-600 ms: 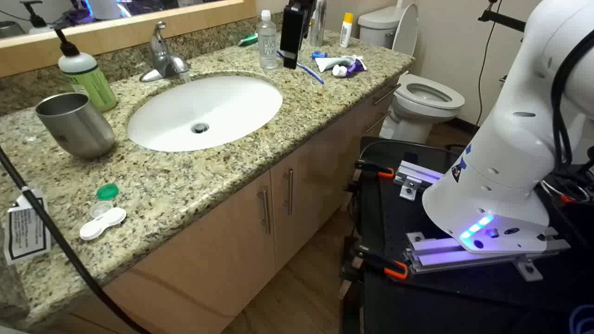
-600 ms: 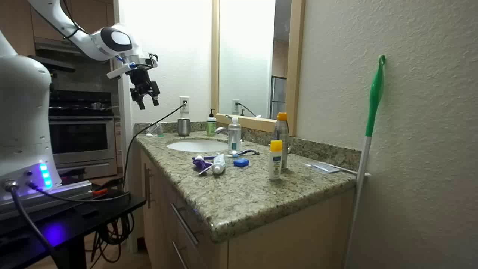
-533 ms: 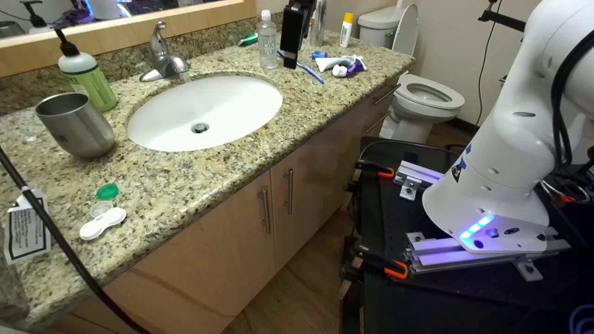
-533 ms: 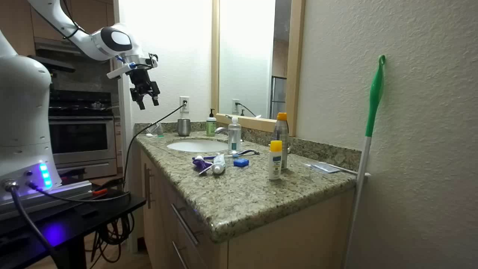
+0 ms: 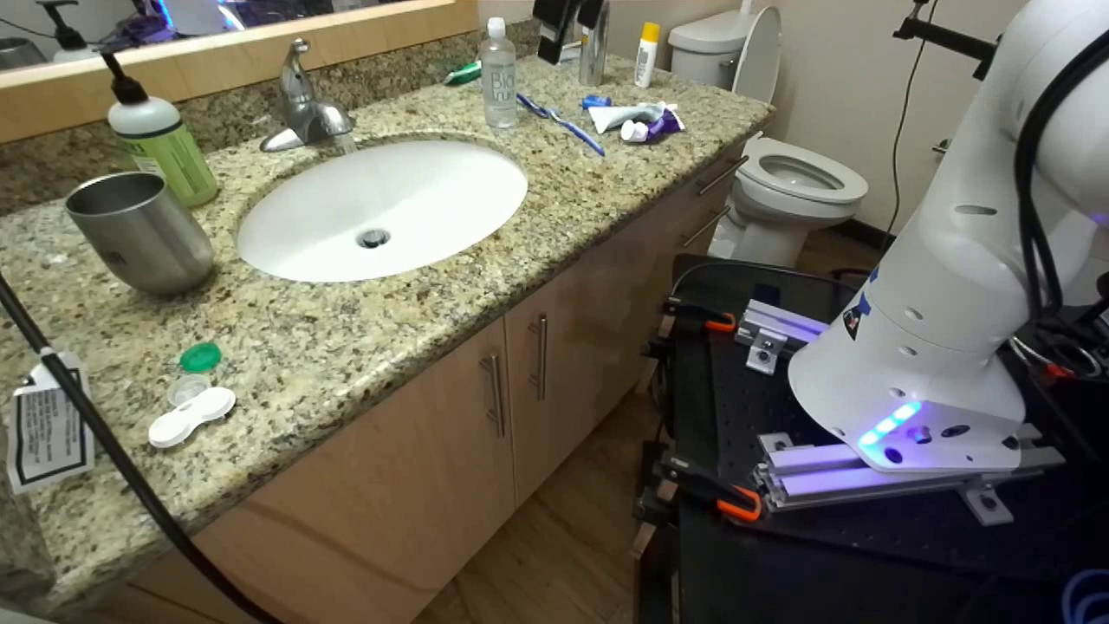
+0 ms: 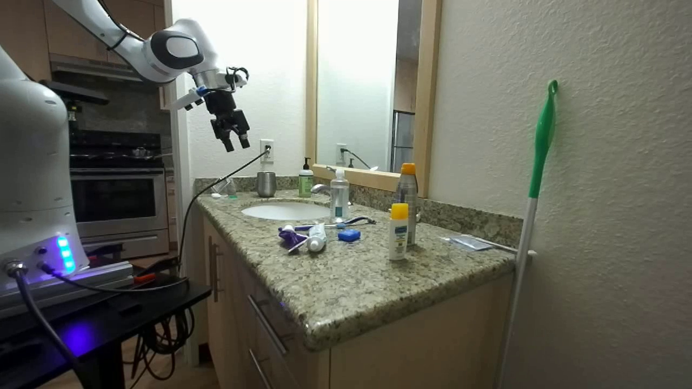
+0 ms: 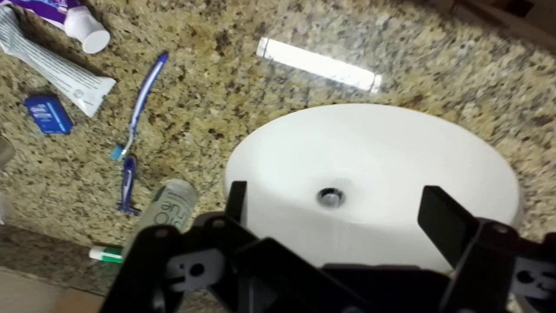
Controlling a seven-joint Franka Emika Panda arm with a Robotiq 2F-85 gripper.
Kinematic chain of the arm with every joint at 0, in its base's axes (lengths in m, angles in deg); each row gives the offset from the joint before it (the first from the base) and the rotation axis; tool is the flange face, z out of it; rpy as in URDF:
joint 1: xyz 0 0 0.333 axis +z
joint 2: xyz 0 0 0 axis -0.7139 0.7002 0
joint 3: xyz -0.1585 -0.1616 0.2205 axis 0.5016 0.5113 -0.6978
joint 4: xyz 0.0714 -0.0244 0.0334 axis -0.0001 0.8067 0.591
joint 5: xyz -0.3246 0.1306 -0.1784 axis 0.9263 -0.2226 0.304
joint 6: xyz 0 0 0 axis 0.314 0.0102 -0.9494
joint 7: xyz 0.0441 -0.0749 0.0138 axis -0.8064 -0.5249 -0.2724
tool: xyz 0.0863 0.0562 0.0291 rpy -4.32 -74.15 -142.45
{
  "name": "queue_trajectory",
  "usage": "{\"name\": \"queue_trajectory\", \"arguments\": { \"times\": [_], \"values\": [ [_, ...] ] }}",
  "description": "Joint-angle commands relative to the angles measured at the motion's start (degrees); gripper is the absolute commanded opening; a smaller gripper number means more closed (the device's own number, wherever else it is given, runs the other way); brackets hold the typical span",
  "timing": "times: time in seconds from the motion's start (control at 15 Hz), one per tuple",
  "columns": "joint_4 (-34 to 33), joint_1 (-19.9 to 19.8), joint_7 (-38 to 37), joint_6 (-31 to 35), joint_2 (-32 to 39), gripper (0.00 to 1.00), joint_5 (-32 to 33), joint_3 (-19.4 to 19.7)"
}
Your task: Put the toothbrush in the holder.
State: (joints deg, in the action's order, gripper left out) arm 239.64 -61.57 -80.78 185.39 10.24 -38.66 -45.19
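The toothbrush (image 5: 579,137), slim with a blue-and-white handle and light blue bristles, lies flat on the counter beyond the sink, beside a blue razor. It also shows at the left of the wrist view (image 7: 141,99). The holder, a grey metal tumbler (image 5: 143,238), stands upright near the green soap bottle, on the opposite side of the sink; it also shows in an exterior view (image 6: 266,184). It is out of the wrist view. My gripper (image 6: 237,145) is open and empty, high above the counter. In the wrist view its spread fingers (image 7: 334,191) frame the sink; the toothbrush lies left of them.
The sink (image 5: 381,212) lies between toothbrush and tumbler. A clear bottle (image 5: 500,82) stands beside the razor (image 7: 127,184). Toothpaste tubes (image 7: 56,65) and a blue floss box (image 7: 47,114) lie near the toothbrush. The faucet (image 5: 303,104) rises behind the sink. A black cable (image 5: 113,451) hangs across the front.
My gripper has risen slightly and moved toward the mirror wall, rightward in an exterior view. The razor and toothbrush head it covered now show. The objects on the counter have not moved.
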Motion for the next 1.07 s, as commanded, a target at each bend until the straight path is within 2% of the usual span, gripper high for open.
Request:
{"name": "queue_trajectory", "arguments": {
  "times": [0.0,0.07,0.13,0.2,0.33,0.4,0.53,0.73,1.0],
  "values": [
    [-2.4,-2.8,2.4,4.3,3.2,1.00,-5.4,7.1],
    [-2.4,-1.3,3.6,3.2,2.2,1.00,-9.3,9.1],
    [-1.2,-3.2,2.6,2.6,0.8,1.00,-6.2,5.5],
    [-1.5,-3.1,3.8,2.6,1.0,1.00,-8.3,7.1],
    [-1.8,-3.1,4.1,2.6,1.2,1.00,-9.4,7.9],
    [-3.6,-3.2,2.8,2.1,4.2,1.00,-9.7,7.6],
    [-8.2,-2.5,2.4,0.0,10.1,1.00,-13.1,10.2],
    [-14.6,-3.6,2.0,1.3,17.5,1.00,-17.3,13.6],
    [-23.0,-5.6,-1.6,3.2,26.5,1.00,-17.7,14.2]
  ]
}}
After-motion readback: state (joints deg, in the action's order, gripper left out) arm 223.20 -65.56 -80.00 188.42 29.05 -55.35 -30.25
